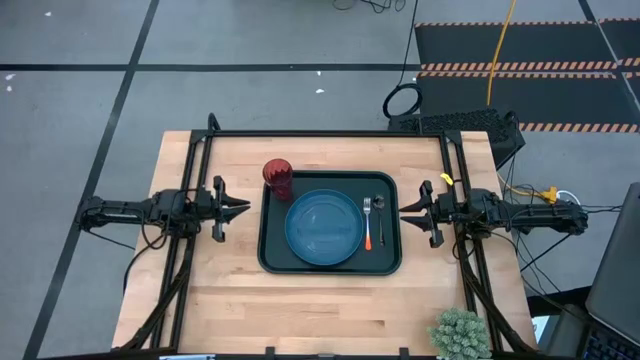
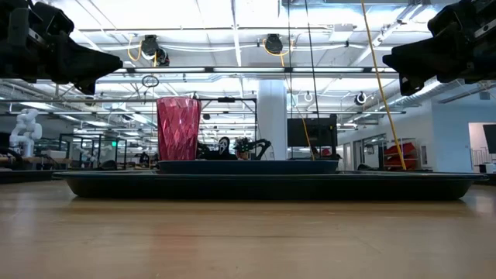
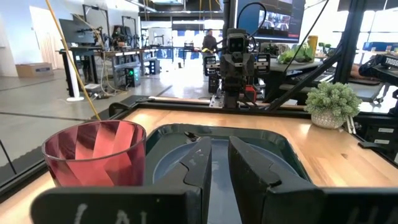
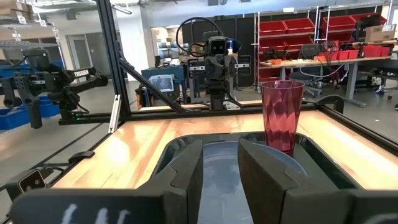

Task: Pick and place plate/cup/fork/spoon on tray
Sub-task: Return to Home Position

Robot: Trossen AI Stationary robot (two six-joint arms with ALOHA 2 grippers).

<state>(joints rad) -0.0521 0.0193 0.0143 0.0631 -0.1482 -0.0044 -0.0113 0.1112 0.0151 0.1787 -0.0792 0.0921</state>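
Dark green-black rectangular tray carries round blue plate, red ribbed cup, fork and spoon; left gripper and right gripper flank it, fingers nearly closed, empty.

Two dark, cable-draped arms

Light wooden table, dark tray centred, small plant at corner

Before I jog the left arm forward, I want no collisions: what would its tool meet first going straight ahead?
Probably nothing on the table. The left tool hangs higher than the tray and plate, so the right tool facing it comes first; height is hard to judge.
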